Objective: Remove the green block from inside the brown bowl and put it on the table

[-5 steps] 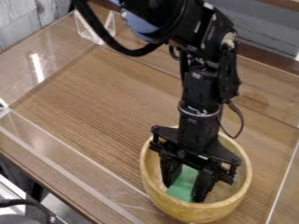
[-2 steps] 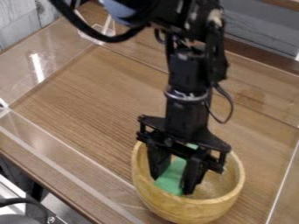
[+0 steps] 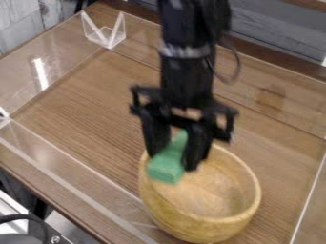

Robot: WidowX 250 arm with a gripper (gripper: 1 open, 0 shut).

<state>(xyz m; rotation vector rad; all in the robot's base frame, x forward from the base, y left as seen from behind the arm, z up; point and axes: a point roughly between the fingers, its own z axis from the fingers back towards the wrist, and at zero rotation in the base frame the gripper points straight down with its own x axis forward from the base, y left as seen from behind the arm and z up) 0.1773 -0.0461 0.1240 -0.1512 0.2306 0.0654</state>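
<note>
Extraction half looks done. Green block [image 3: 169,162] pinched between the fingers of the gripper [image 3: 178,157], clamped shut on it, lying roughly level with its near end showing. Block now clear of the inside of the brown bowl [image 3: 200,204], sitting above the near-left part of the rim, not touching the wood as far as the blur allows. Bowl otherwise looks empty. Arm pointing mostly downward over the bowl's left side.

Left to do: carry sideways until fully past the rim, lower onto bare table [image 3: 90,105], open up, back off. Plenty of free tabletop to the left and behind. Frame motion-blurred, so exact grip depth on the block hard to tell. Main risk, by judgement: block slipping if held only near its top.
</note>
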